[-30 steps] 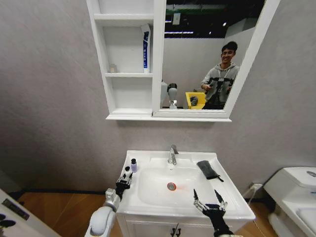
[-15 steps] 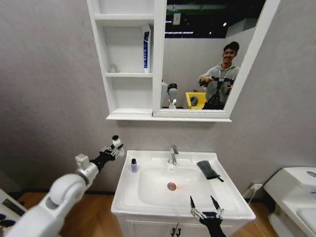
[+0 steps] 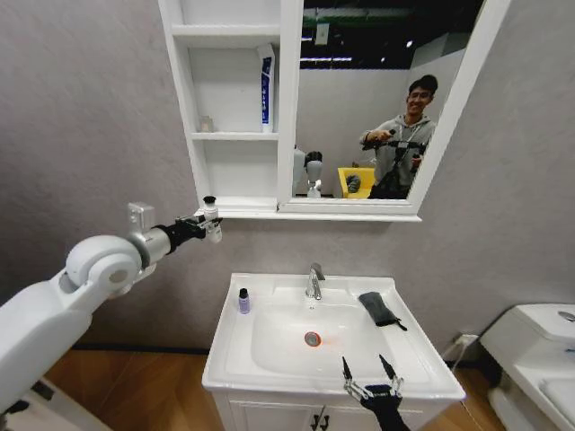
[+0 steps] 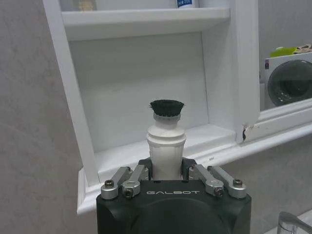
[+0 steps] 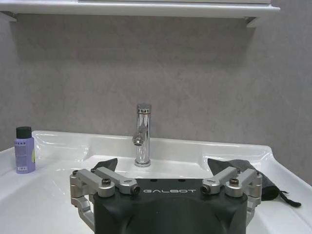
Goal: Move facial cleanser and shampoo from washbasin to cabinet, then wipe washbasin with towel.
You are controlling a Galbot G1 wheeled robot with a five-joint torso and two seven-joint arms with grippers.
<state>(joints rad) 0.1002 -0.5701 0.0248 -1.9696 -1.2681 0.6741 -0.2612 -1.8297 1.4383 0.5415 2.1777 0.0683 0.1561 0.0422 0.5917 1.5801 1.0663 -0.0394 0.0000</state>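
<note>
My left gripper [image 3: 205, 224] is shut on a small white bottle [image 3: 209, 213] with a black brush on top; I cannot tell whether it is the facial cleanser or the shampoo. It is held upright just in front of the cabinet's [image 3: 235, 135] lowest open shelf [image 4: 195, 139], at its left corner. A purple bottle [image 3: 243, 301] with a black cap stands on the washbasin [image 3: 235, 359] rim at back left, also seen from the right wrist [image 5: 24, 150]. The dark towel [image 3: 378, 308] lies at the back right of the rim [image 5: 265, 180]. My right gripper [image 3: 367, 370] is open over the basin's front edge.
A chrome faucet [image 3: 314, 280] stands at the back middle of the basin. A white tube with a blue label [image 3: 266, 88] stands on the cabinet's middle shelf. The mirror [image 3: 377, 99] adjoins the shelves on the right. A white toilet [image 3: 539, 350] is at far right.
My left arm has lifted the white bottle from the basin's left edge up to the cabinet's lowest shelf. The right gripper has sunk slightly and stays open.
</note>
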